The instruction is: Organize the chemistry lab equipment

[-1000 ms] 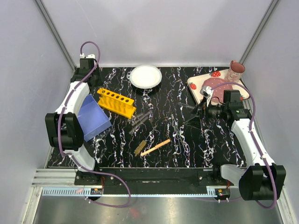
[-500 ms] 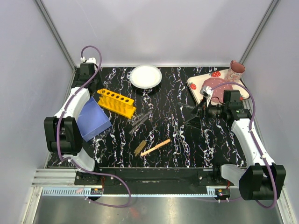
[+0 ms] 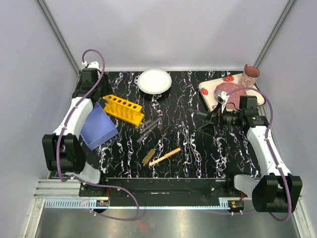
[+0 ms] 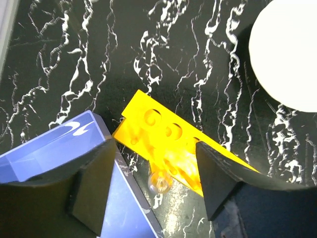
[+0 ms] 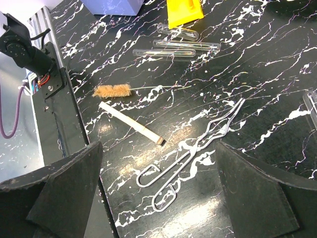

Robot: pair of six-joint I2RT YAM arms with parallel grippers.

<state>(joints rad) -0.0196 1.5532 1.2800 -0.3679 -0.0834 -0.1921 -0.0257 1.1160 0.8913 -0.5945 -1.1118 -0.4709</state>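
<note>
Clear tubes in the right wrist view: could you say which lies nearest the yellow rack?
The shortest tube, right beside the yellow rack; both longer tubes lie farther off.

Bright even overhead light, faint soft shadows, white plate (image 4: 290, 54) blown out at 2 o'clock in the left wrist view, yellow rack (image 4: 173, 144) slightly soft, glare patches on glossy table (image 5: 198, 208), right gripper fingers (image 5: 54, 198) dark and blurred

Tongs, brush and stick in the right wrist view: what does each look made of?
Tongs: bent metal wire, likely steel; thin, silvery and glinting. Brush: fuzzy tan bristles, fibre unclear, on a thin wire stem. Stick: pale and matte, probably wood, with one dark end.
</note>
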